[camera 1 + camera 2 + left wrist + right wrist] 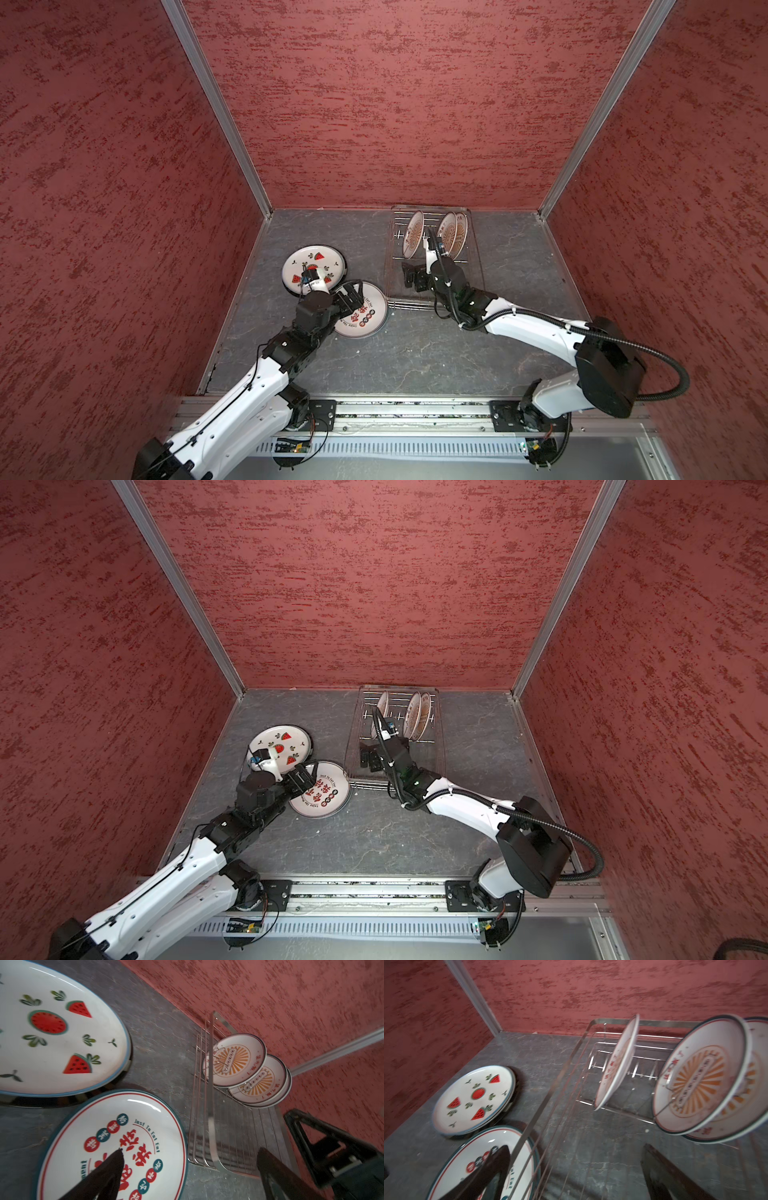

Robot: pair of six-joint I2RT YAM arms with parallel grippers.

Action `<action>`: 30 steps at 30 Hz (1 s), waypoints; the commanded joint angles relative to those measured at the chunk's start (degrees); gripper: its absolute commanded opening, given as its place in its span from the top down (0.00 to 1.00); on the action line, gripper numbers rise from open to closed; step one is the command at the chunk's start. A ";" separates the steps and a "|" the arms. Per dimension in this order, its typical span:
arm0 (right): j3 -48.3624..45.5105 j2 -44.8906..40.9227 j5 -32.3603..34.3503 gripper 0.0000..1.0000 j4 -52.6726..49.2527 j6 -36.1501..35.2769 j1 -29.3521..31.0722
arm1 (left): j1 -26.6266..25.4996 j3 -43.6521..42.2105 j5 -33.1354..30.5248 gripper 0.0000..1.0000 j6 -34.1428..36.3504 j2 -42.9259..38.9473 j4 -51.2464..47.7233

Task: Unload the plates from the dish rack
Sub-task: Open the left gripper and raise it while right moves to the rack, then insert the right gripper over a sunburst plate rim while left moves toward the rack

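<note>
Partly done: watermelon plate and red-lettered plate lie on the tabletop at left; three sunburst plates wait in the dish rack; both jaws released, empty

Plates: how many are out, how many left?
Out, lying flat: white watermelon-print round plate atop a dark one, and white red-lettered round plate. In hand: nothing; left gripper and right gripper open. Left: three orange-sunburst white plates standing in the silver wire dish rack.

Robot test booth; red panel walls; aluminium base rail
</note>
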 commanded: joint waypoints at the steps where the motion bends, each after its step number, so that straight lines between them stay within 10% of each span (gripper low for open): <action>1: 3.44 1.38 8.95 0.01 -1.59 0.95 -1.44 | -2.06 2.98 1.72 0.01 3.97 2.15 6.28; 18: 27.95 20.27 9.10 0.08 -11.03 -0.71 -7.34 | -2.90 6.31 20.34 0.01 6.31 22.24 24.65; 30: 31.28 25.03 6.58 0.37 -11.69 -0.96 -8.58 | -6.82 8.41 11.48 0.01 6.75 28.67 21.55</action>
